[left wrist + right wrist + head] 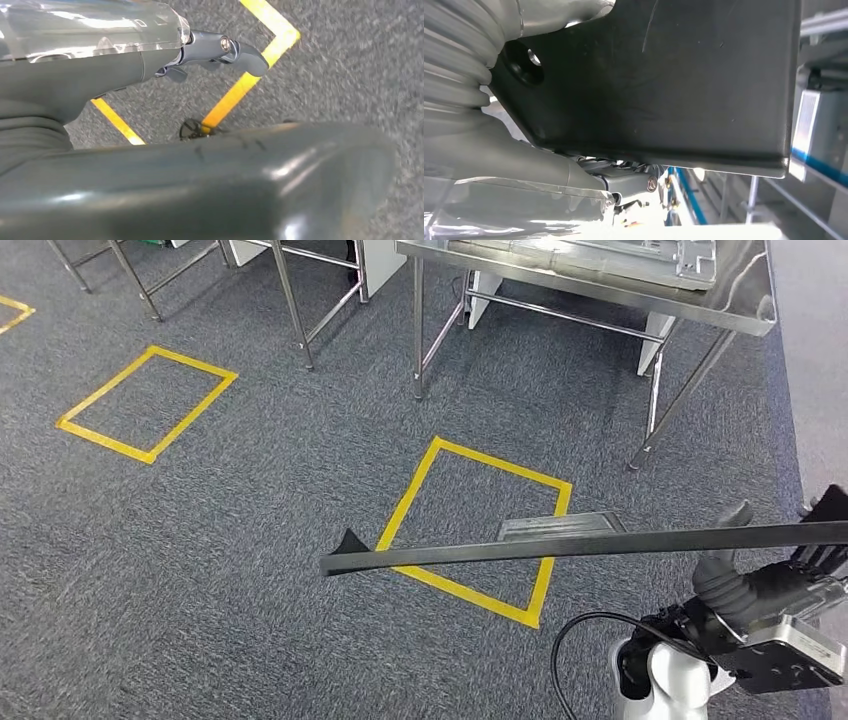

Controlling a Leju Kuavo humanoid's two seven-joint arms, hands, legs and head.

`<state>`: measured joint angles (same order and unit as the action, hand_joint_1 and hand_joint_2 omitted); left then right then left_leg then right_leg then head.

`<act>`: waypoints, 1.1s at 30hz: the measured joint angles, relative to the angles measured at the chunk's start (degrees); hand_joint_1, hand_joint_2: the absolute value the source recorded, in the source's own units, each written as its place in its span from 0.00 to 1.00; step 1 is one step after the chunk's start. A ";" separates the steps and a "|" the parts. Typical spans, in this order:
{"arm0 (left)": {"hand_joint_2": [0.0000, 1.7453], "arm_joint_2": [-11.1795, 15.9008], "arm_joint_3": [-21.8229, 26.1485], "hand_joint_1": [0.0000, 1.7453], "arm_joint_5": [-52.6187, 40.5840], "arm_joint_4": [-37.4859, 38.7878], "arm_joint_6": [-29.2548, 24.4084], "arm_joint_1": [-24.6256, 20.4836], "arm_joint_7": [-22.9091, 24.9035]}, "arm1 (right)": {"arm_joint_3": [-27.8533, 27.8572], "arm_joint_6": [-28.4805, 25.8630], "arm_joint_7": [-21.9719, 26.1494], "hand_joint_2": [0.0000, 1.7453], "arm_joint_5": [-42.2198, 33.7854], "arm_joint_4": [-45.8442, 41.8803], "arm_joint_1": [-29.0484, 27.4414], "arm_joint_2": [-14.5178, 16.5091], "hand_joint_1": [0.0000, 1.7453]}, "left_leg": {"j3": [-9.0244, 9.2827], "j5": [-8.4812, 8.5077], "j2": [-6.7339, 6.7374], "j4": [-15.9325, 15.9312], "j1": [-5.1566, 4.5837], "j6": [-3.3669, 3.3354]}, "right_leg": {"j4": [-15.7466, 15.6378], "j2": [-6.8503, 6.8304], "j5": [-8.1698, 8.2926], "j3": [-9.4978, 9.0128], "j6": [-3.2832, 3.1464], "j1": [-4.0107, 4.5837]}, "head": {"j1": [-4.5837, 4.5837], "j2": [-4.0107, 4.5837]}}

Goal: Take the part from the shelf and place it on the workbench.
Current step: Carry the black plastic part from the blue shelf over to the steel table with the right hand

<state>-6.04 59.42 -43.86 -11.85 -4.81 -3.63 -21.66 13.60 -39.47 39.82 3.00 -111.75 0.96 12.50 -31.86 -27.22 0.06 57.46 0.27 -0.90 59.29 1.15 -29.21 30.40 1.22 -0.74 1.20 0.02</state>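
Our right hand (745,585) grips one end of the part (570,546), a long, flat black metal piece; we see the grey thumb raised against its far side and dark fingers on the near side. From the hand the part reaches out level to the left, above the grey carpet (250,490), and ends in a small pointed tab. In the right wrist view the part (664,80) is a broad dark plate with a round hole near the ribbed cover, and our fingers (634,180) sit under its edge.

Our left hand (210,52) hangs over the carpet with nothing in it, fingers slightly curled and apart, above yellow tape.

Below the part, on the carpet, we note a yellow taped square (480,530); a second taped square (145,403) lies well apart to the left. Beyond the first square stands a steel workbench (600,285) on thin legs, a metal sheet lying on its top.
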 joint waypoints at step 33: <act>0.00 -0.44 2.62 0.00 0.16 0.00 -0.03 0.07 -0.48 | -10.31 1.85 -0.05 1.00 -8.15 8.24 7.30 -8.29 1.00 | -4.13 4.20 -0.82 0.20 0.30 -0.20 | 10.66 1.52 -0.92 2.46 -0.17 0.15 | 0.10 0.01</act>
<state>-6.48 62.04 -43.70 -11.85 -4.84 -3.56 -22.14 3.28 -37.63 39.77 -5.15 -103.51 8.26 4.21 -36.00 -23.02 -0.76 57.66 0.58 -1.10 69.95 2.67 -30.12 32.86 1.05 -0.59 1.29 0.02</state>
